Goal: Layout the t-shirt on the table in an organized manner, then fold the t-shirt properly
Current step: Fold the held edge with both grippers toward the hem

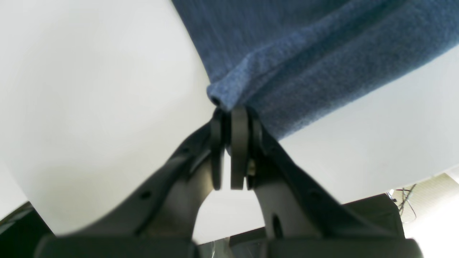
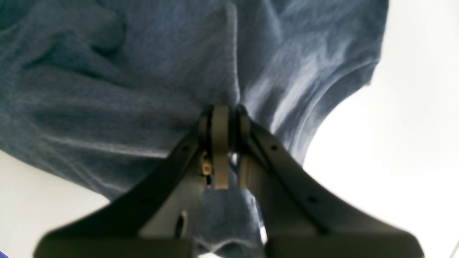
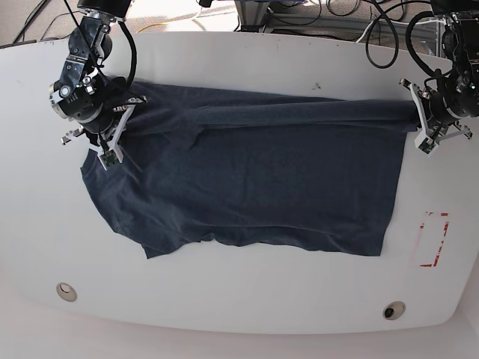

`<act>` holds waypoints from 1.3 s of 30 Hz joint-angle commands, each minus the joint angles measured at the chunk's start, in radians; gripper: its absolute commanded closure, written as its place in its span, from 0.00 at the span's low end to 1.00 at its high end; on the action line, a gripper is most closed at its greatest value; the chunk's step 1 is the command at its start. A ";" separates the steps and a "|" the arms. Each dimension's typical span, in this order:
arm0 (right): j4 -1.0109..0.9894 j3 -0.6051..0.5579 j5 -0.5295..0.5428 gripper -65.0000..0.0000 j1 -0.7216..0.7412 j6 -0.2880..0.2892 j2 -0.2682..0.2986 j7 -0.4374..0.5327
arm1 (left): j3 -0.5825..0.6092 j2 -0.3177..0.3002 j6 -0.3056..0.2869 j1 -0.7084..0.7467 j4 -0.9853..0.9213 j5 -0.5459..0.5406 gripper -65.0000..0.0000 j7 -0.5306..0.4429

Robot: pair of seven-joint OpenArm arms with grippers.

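Observation:
The dark navy t-shirt lies spread across the white table, its far edge pulled into a taut ridge between my two grippers. My left gripper at the right is shut on a corner of the cloth; in the left wrist view the gripper pinches the rolled shirt edge. My right gripper at the left is shut on the shirt near the sleeve; in the right wrist view the gripper is bunched in cloth. Pocket and letters are hidden.
A red rectangle outline is marked near the table's right edge. Two round grommet holes sit near the front edge. Cables run beyond the far edge.

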 commanded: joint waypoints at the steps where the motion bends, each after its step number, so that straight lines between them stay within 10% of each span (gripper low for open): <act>1: 0.017 0.002 -0.002 0.96 0.040 -0.002 0.012 -0.002 | -0.005 -0.019 0.001 -0.036 0.012 0.008 1.00 0.010; 39: -0.077 -0.001 -0.002 0.96 0.123 -0.002 0.014 -0.009 | 0.187 0.013 0.001 -0.450 -0.325 0.013 0.99 0.034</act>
